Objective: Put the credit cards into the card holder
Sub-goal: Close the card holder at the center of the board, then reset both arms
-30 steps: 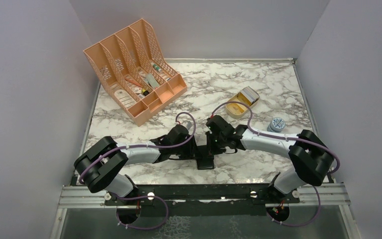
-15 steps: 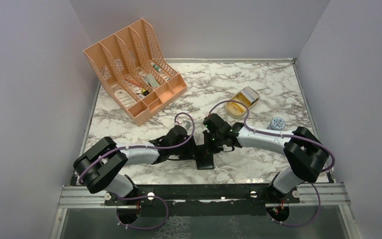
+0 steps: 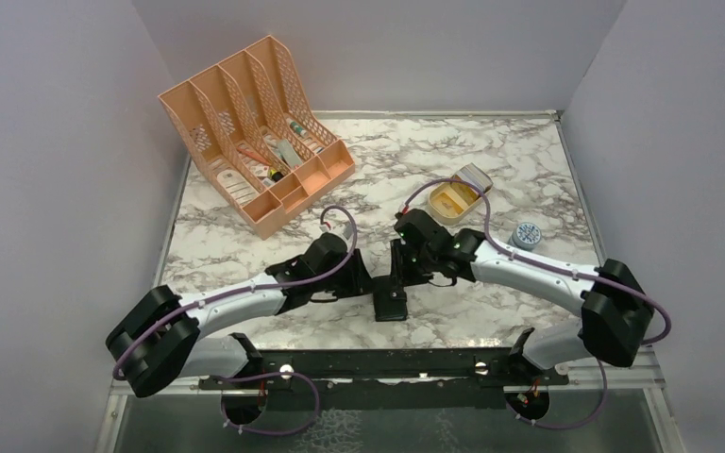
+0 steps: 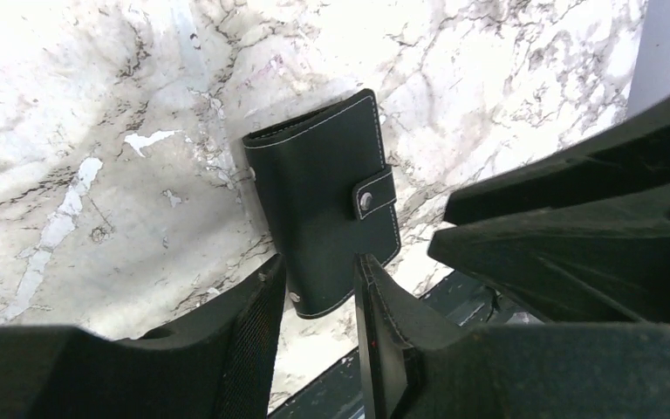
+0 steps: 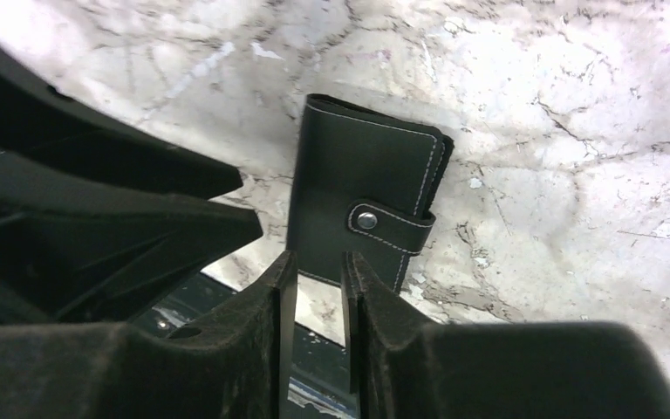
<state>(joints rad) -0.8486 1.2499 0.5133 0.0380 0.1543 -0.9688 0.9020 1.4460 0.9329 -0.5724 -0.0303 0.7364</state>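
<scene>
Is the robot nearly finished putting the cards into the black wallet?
Looks done: the card holder lies folded on the marble table, its snap tab fastened.
In hand: nothing. The left pincer and right pincer hover over it, open and empty.
Left: hard to say. No cards show anywhere near it, and the closed holder hides whatever is inside.

A robot test booth: plain lilac panels [image 3: 57, 142] box in the marble-print counter [image 3: 529, 170] beyond the jaws (a metal mounting rail [image 3: 387, 363] behind them).
</scene>
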